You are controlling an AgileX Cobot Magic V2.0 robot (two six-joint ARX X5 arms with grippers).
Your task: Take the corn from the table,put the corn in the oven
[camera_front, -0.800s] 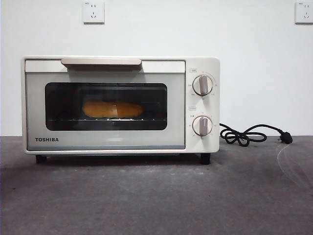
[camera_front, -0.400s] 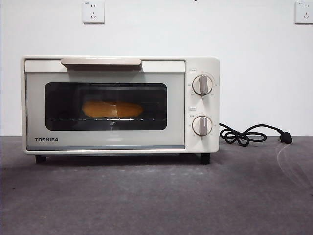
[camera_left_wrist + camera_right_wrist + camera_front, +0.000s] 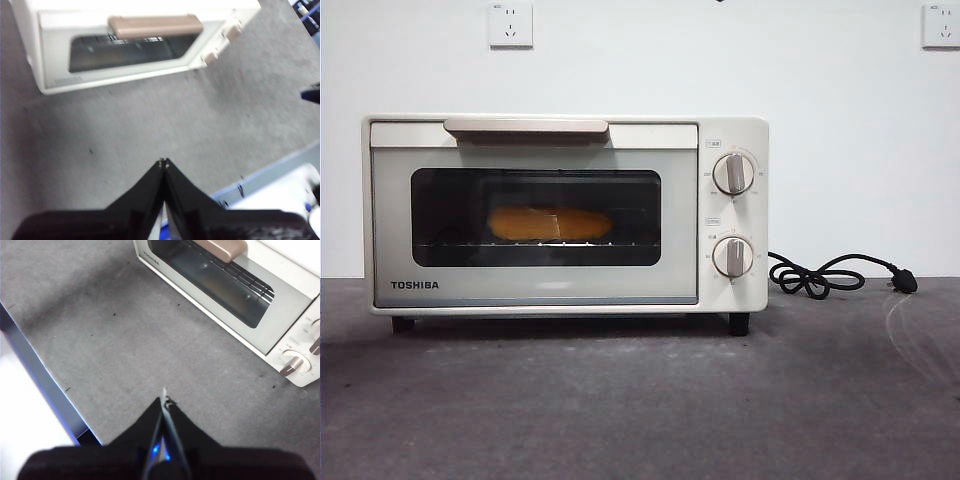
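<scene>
The corn (image 3: 551,223) lies on the rack inside the cream-white oven (image 3: 565,135), seen through the dark glass of its shut door. The oven stands on the dark grey table (image 3: 640,400). My left gripper (image 3: 163,162) is shut and empty, held above the bare table well in front of the oven (image 3: 135,40). Shut and empty too, my right gripper (image 3: 164,399) hangs over the table in front of the oven (image 3: 280,320). Neither wrist view shows the corn.
A black cord and plug (image 3: 840,275) lie on the table to the right of the oven. Two round knobs (image 3: 734,174) sit on the oven's right panel. The table's near edge (image 3: 45,385) shows in both wrist views.
</scene>
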